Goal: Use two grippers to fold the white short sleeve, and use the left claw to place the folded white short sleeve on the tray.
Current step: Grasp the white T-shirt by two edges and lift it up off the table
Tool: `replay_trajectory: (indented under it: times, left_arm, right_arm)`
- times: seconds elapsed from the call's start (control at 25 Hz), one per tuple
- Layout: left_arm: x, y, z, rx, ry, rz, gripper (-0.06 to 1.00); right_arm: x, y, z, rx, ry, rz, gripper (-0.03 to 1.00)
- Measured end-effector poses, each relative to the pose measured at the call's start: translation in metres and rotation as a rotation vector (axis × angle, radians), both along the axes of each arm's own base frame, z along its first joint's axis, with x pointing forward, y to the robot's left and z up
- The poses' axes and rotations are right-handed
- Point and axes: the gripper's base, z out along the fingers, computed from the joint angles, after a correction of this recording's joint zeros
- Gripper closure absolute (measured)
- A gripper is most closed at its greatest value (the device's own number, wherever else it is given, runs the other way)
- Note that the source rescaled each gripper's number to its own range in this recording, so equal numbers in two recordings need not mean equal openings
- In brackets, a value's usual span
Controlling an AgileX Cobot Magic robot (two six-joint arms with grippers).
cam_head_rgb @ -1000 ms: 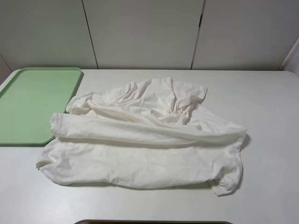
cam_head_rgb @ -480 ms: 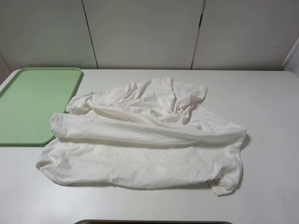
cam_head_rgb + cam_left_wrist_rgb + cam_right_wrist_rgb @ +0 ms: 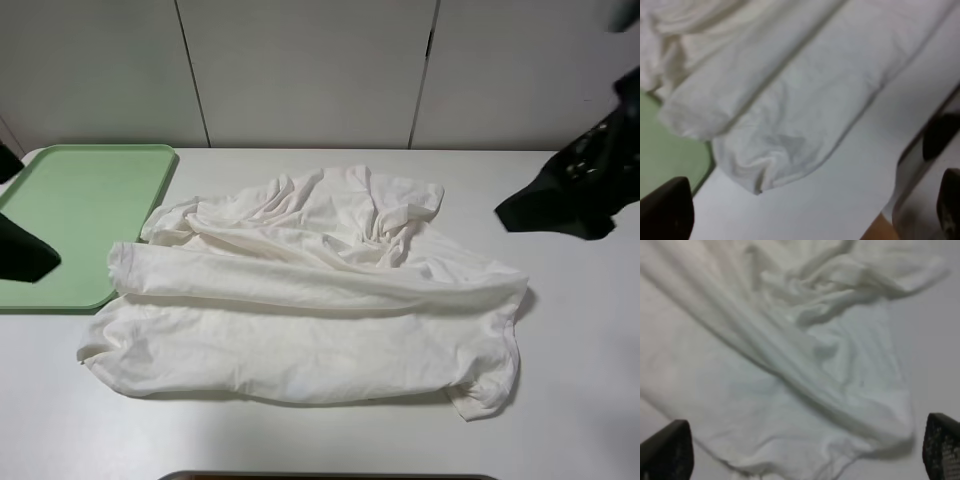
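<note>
Far left, the left gripper (image 3: 809, 207) hangs over the near part of the tray (image 3: 90, 170), fingers (image 3: 667, 212) spread wide, nothing between them. The green tray sits at the far-left corner of the table (image 3: 570, 360). Just beside it the white shirt (image 3: 320, 290) sprawls rumpled across the middle of the table, roughly folded lengthwise, its left end lapping the tray's near-right corner. Over on the right, the right gripper (image 3: 804, 447) hovers beside the shirt's far-right edge, jaws fully apart, empty too.
</note>
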Motion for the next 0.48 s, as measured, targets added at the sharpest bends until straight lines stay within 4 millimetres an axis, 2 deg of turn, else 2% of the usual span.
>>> replay_trajectory:
  times: [0.08, 0.2, 0.24, 0.28, 0.36, 0.4, 0.48]
  left_arm:
    - [0.006, -0.021, -0.013, 0.059, 0.053, -0.157, -0.02]
    - [0.010, -0.032, -0.021, 0.099, 0.082, -0.246, -0.02]
    - [0.013, -0.037, -0.026, 0.121, 0.099, -0.282, -0.02]
    - [0.019, -0.041, -0.034, 0.151, 0.123, -0.322, -0.01]
    - [0.026, -0.044, -0.042, 0.192, 0.149, -0.344, -0.01]
    - [0.030, -0.045, -0.047, 0.217, 0.162, -0.348, 0.00]
    - [0.040, -0.049, -0.058, 0.268, 0.182, -0.356, 0.00]
  right_arm:
    - [0.010, 0.026, -0.013, -0.040, 0.008, 0.151, -0.03]
    - [0.022, 0.055, -0.030, -0.096, -0.012, 0.305, -0.03]
    - [0.022, 0.055, -0.030, -0.096, -0.012, 0.305, -0.03]
    - [0.030, 0.068, -0.044, -0.149, -0.014, 0.387, -0.03]
    - [0.037, 0.079, -0.059, -0.179, 0.017, 0.425, -0.03]
    - [0.037, 0.079, -0.059, -0.179, 0.017, 0.425, -0.03]
    - [0.042, 0.083, -0.072, -0.200, 0.057, 0.441, -0.03]
